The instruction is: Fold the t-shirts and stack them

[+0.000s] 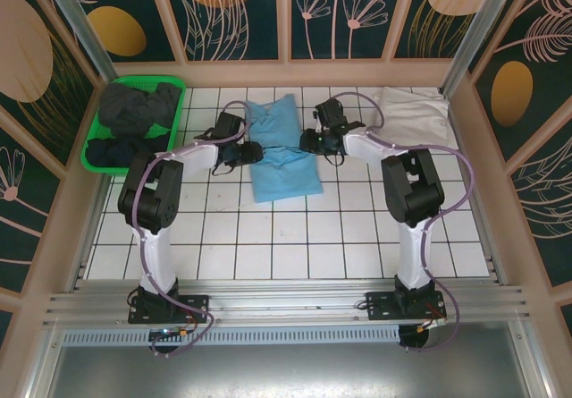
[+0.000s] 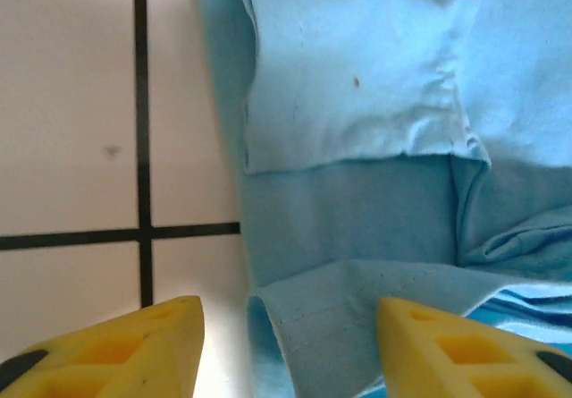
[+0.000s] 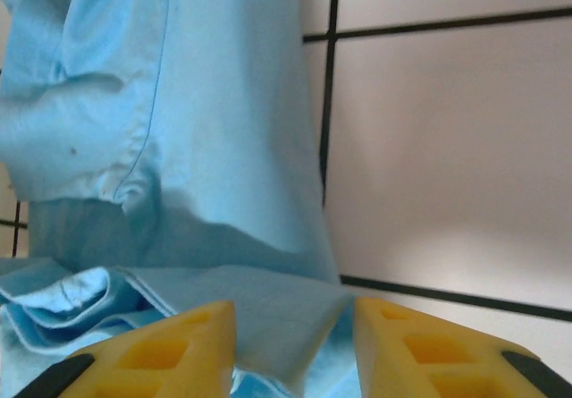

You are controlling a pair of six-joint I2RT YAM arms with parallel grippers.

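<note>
Blue shirt (image 1: 281,152): lies in a long, narrow folded strip on the worktop (image 1: 268,237), midway between the left and right edges and nearer the far edge. Its length runs from far to near.
Blue shirt folds: in the left wrist view (image 2: 357,103) a hemmed flap lies over a lower layer. In the right wrist view (image 3: 223,130) stacked layers show at one side.
Left gripper (image 1: 248,154): sits low at the left edge of the blue shirt. In its own view (image 2: 288,313) the yellow fingers (image 2: 134,344) stand well apart, with a turned-up edge of the blue cloth between them, not pinched.
Right gripper (image 1: 308,140): sits low at the right edge of the blue shirt, facing the left one. In its own view (image 3: 295,313) the yellow fingers (image 3: 429,344) stand apart with a narrower gap, and blue cloth lies loose between them.
White shirt (image 1: 411,107): lies folded flat in the far right corner of the worktop, apart from the blue one.
Dark shirts (image 1: 134,112): are heaped in the basket.
Basket (image 1: 147,80): is green plastic and sits in the far left corner.
Worktop: white tiles with black grid lines.
</note>
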